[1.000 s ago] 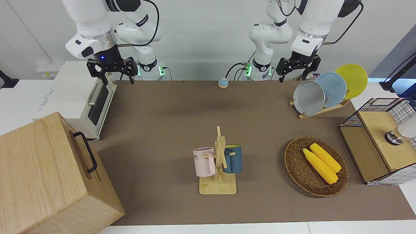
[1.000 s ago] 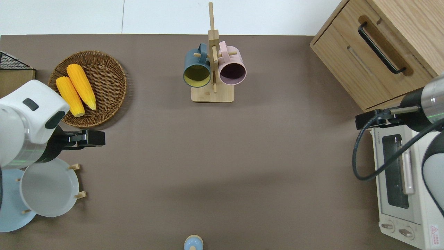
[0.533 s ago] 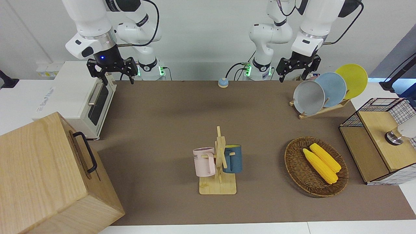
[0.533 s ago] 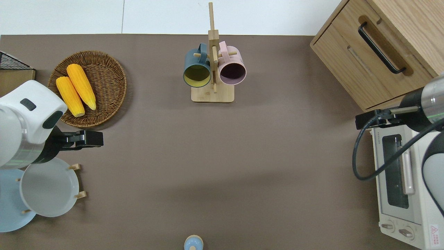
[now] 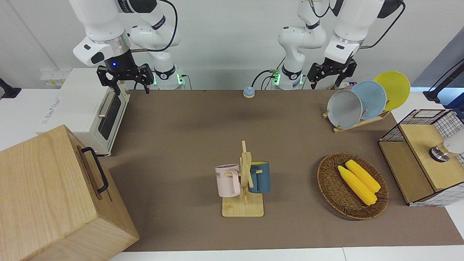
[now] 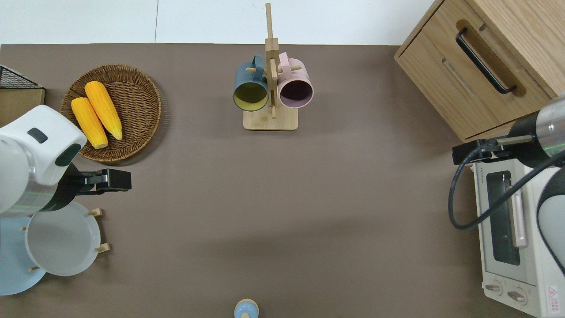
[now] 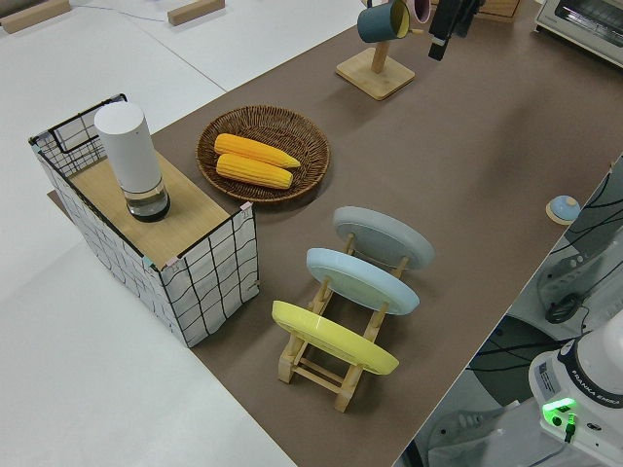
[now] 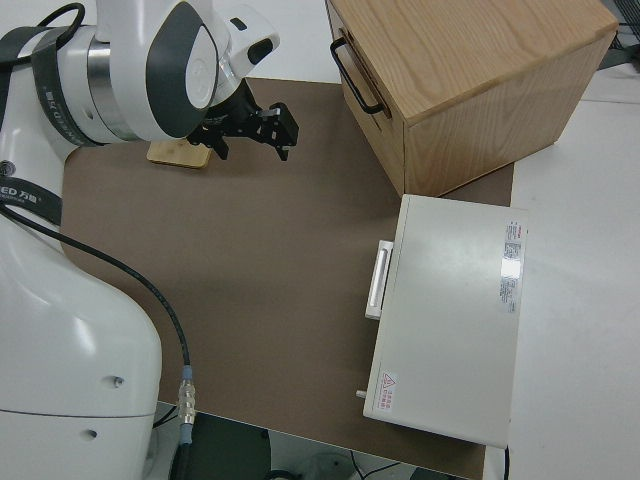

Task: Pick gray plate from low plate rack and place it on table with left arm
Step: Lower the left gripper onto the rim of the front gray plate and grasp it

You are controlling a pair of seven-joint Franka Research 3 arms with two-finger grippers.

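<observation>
The gray plate [image 5: 344, 108] stands slanted in the end slot of the low plate rack [image 5: 357, 124], at the left arm's end of the table [image 5: 203, 119]. It also shows in the overhead view [image 6: 62, 238] and the left side view [image 7: 384, 236]. My left gripper [image 5: 326, 80] is open and empty, up in the air. In the overhead view it [image 6: 99, 183] is over the table between the plate's rim and the basket. My right gripper [image 5: 132, 87] is open, empty and parked.
A light blue plate [image 5: 371, 98] and a yellow plate [image 5: 393, 88] fill the rack's other slots. A wicker basket [image 5: 328, 185] with two corn cobs, a wire-and-wood box [image 5: 417, 159], a mug stand [image 5: 243, 181], a toaster oven [image 5: 87, 108], a wooden cabinet [image 5: 54, 199] and a small bell [image 5: 248, 92] stand around.
My left gripper has shifted slightly toward the robots, closer to the gray plate's rim. The plates and the right arm have not moved.
</observation>
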